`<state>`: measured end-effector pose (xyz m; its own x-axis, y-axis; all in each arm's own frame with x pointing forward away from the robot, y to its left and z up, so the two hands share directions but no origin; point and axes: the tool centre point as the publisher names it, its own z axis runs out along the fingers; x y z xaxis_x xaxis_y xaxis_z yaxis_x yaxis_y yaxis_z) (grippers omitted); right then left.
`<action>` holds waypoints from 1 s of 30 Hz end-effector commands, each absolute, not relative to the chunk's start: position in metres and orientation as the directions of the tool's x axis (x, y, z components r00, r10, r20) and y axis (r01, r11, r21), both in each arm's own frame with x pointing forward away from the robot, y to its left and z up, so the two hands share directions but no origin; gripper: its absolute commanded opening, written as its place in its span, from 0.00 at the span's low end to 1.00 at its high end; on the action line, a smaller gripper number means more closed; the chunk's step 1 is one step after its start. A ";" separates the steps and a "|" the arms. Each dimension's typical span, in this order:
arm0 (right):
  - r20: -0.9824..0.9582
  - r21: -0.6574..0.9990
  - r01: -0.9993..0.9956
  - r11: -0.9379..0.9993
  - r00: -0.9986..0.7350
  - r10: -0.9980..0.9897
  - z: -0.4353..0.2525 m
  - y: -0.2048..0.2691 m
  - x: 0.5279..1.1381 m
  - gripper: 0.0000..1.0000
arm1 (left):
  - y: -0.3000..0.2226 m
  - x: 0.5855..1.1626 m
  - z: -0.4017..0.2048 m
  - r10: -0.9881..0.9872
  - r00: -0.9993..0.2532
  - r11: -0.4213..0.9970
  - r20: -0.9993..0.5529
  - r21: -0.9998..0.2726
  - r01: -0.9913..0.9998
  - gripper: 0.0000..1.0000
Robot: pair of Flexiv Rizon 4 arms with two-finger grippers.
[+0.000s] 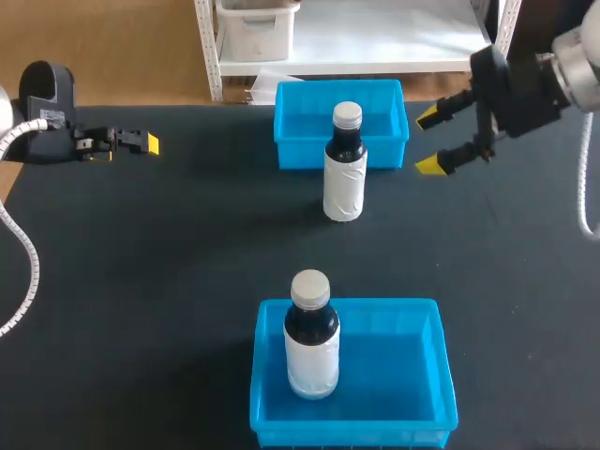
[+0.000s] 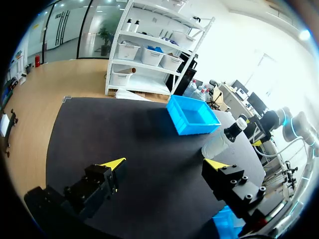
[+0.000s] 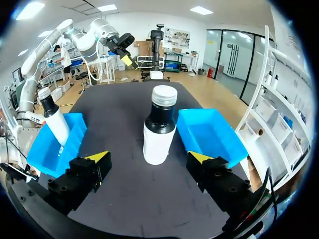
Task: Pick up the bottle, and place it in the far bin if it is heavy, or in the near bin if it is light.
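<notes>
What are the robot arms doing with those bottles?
Neither arm is holding anything right now. One bottle stands upright on the table just in front of the far bin. The right gripper is open, off to that bottle's right and not touching it. A second bottle stands inside the near bin. The left gripper is open too, over at the table's left side, away from both bottles.

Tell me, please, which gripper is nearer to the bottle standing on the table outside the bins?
Right. The right gripper hangs open close beside the bottle, facing it; the left gripper is far off on its other side.
</notes>
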<state>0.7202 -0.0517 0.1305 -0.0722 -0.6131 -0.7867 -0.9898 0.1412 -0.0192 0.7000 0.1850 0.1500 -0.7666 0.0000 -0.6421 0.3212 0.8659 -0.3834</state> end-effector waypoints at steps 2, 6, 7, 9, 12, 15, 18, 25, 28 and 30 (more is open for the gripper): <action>-0.801 0.040 -0.999 0.036 -0.054 -0.596 0.121 -0.038 0.762 1.00 | 0.185 0.700 0.150 0.000 -0.767 0.866 -0.642 -0.383 0.321 1.00; -0.806 0.037 -0.999 0.008 -0.035 -0.591 0.118 -0.026 0.766 1.00 | 0.185 0.700 0.150 0.000 -0.767 0.866 -0.642 -0.383 0.321 1.00; -0.808 0.038 -0.999 0.003 -0.033 -0.589 0.117 -0.023 0.768 1.00 | 0.185 0.700 0.150 0.000 -0.767 0.866 -0.642 -0.383 0.321 1.00; -0.812 0.041 -0.999 -0.006 -0.030 -0.583 0.116 -0.018 0.770 1.00 | 0.185 0.700 0.150 0.000 -0.767 0.866 -0.642 -0.383 0.321 1.00; -0.818 0.040 -0.999 -0.015 -0.024 -0.575 0.119 -0.010 0.768 1.00 | 0.185 0.700 0.150 0.000 -0.767 0.866 -0.642 -0.383 0.321 1.00; -0.825 0.038 -0.999 -0.019 -0.021 -0.565 0.122 -0.005 0.764 1.00 | 0.185 0.700 0.150 0.000 -0.767 0.866 -0.642 -0.383 0.321 1.00; -0.829 0.035 -0.999 -0.024 -0.016 -0.559 0.124 0.001 0.761 1.00 | 0.185 0.700 0.150 0.000 -0.767 0.866 -0.642 -0.383 0.321 1.00; -0.828 0.030 -0.999 -0.037 -0.004 -0.561 0.128 0.015 0.755 1.00 | 0.185 0.700 0.150 0.000 -0.767 0.866 -0.642 -0.383 0.321 1.00; -0.828 0.034 -0.999 -0.037 -0.007 -0.561 0.128 0.020 0.752 1.00 | 0.185 0.700 0.150 0.000 -0.767 0.866 -0.642 -0.383 0.321 1.00; -0.828 0.036 -0.999 -0.037 -0.009 -0.561 0.128 0.024 0.749 1.00 | 0.185 0.700 0.150 0.000 -0.767 0.866 -0.642 -0.383 0.321 1.00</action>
<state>0.7542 0.0209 0.1281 -0.0092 -0.5573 -0.8303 -0.9980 -0.0474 0.0429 0.7000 0.1850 0.1500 -0.7666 0.0000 -0.6421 0.3212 0.8659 -0.3834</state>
